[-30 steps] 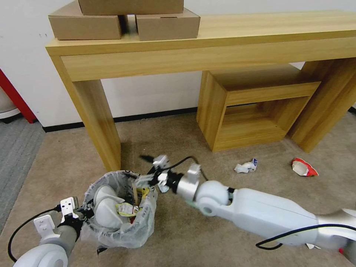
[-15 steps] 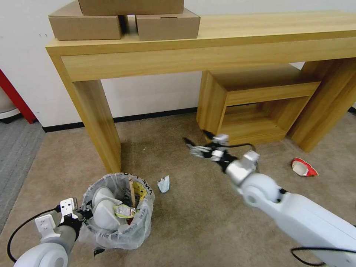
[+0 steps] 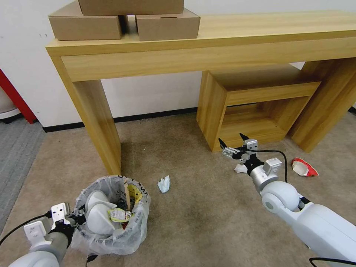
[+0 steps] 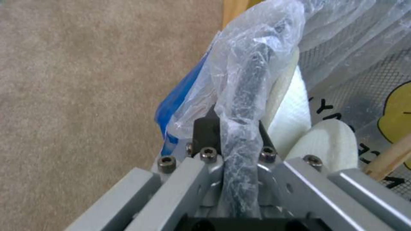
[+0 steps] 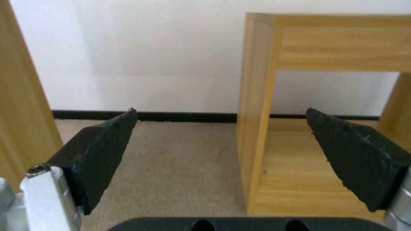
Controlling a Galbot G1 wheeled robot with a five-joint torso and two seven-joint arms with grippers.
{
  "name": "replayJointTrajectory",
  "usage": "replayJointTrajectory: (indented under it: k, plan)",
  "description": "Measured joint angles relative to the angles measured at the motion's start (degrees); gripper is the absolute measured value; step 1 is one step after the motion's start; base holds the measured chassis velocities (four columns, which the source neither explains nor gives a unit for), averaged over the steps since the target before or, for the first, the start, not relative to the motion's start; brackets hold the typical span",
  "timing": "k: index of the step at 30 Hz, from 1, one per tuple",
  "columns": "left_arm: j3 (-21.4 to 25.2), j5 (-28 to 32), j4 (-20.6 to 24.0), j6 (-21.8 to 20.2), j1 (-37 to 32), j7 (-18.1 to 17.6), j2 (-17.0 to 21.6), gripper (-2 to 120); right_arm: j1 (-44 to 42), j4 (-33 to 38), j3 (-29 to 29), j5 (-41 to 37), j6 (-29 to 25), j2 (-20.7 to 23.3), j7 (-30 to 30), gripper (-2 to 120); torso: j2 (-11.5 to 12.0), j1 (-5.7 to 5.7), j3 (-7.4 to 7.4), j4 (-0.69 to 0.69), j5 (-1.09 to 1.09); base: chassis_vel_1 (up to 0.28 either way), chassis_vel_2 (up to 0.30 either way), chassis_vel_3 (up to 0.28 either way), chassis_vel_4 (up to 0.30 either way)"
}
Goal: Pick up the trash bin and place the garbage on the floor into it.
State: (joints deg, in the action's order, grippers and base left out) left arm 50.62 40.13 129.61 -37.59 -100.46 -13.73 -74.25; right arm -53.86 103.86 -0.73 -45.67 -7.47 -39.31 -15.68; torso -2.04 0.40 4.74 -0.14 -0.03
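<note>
**A:** Where is the trash bin right now?

**B:** The trash bin [image 3: 111,218] sits low at the near left, on the beige floor [image 3: 193,218], just in front of the left leg of the long wooden table [image 3: 207,48]. My left gripper [image 3: 76,219] is at its left rim, pinched on the rim through the plastic bag; in the left wrist view the dark rim, wrapped in the crinkled bag, runs straight between the fingers [image 4: 205,128].

**A:** What is inside it?

**B:** Two white slippers [image 3: 97,217], a wooden stick [image 3: 127,193] standing upright, and a yellow wrapper [image 3: 119,214]. I cannot make out what lies under them.

**A:** And your right arm?

**B:** It reaches out to the far right. My right gripper [image 3: 233,142] hangs above the floor, in front of the small wooden shelf unit [image 3: 259,107], with its fingers spread wide and nothing between them. The right wrist view shows the two black pads [image 5: 102,150] far apart, with the carpet and the side of the shelf unit beyond them.

**A:** What garbage lies on the floor?

**B:** A crumpled white paper [image 3: 163,184] lies right of the bin, apart from it. A second white crumpled piece [image 3: 240,168] lies just behind my right wrist, partly hidden by it. A red and white wrapper [image 3: 303,167] lies farther right, near the right leg of the table.

**A:** Anything on the table?

**B:** Cardboard boxes [image 3: 126,20] stacked at its left end.
</note>
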Motion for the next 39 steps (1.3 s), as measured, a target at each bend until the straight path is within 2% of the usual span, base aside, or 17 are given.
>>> replayJointTrajectory:
  k: [8,26,39]
  plan:
    - [-1.28,-0.61,2.31,-0.08,-2.61,0.47,0.78,1,-2.07,-0.64,2.55,-0.46,-0.45,-0.45,-0.47,100,0.00,0.00,0.00,0.00,0.00,0.000,0.000,0.000,0.000]
    - [-1.34,-1.79,2.27,0.31,-3.07,1.09,-0.14,1,-3.03,-0.66,2.30,1.11,-0.45,-3.00,0.88,100,0.00,0.01,0.00,0.00,0.00,0.000,0.000,0.000,0.000]
    - [-1.36,-2.50,2.14,0.79,-3.14,1.50,-0.66,1,-3.08,-0.23,1.76,1.28,-0.79,-2.95,1.37,100,0.00,0.02,0.02,0.00,0.00,-0.112,0.102,0.109,-0.113]
